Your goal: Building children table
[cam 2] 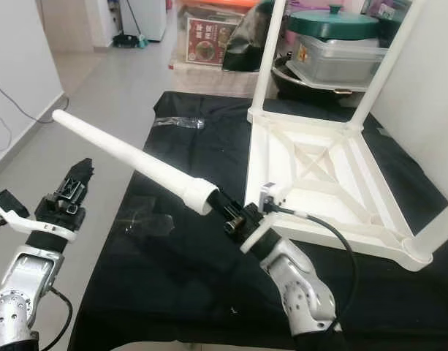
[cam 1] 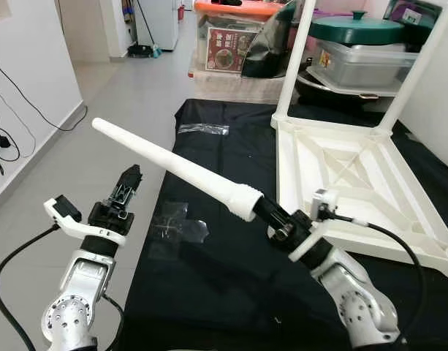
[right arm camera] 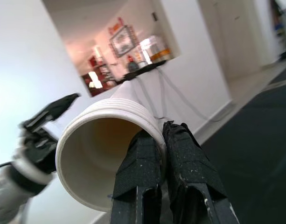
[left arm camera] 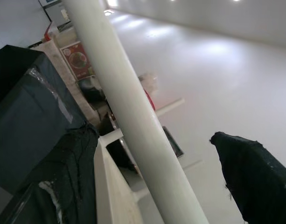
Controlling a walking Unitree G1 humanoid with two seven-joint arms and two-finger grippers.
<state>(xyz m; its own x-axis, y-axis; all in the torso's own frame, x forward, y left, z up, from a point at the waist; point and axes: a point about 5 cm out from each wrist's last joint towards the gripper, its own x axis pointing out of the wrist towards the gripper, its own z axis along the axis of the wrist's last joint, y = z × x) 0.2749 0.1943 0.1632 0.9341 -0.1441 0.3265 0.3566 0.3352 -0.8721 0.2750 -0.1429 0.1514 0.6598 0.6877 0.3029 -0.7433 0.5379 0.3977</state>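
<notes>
A long white tapered table leg points up and to the left over the black cloth. My right gripper is shut on the rim of its wide ribbed end, with the fingers pinching the wall. My left gripper stands raised at the lower left, below the leg and apart from it, with its fingers open. The white table top lies upside down on the cloth at the right. Two legs stand upright in its far corners. A near corner socket is bare.
Clear plastic wrap lies on the cloth near my left gripper, and another piece lies farther back. Storage boxes and a green-lidded pot stand behind the table. A white wall is close on the right. Cables hang on the left wall.
</notes>
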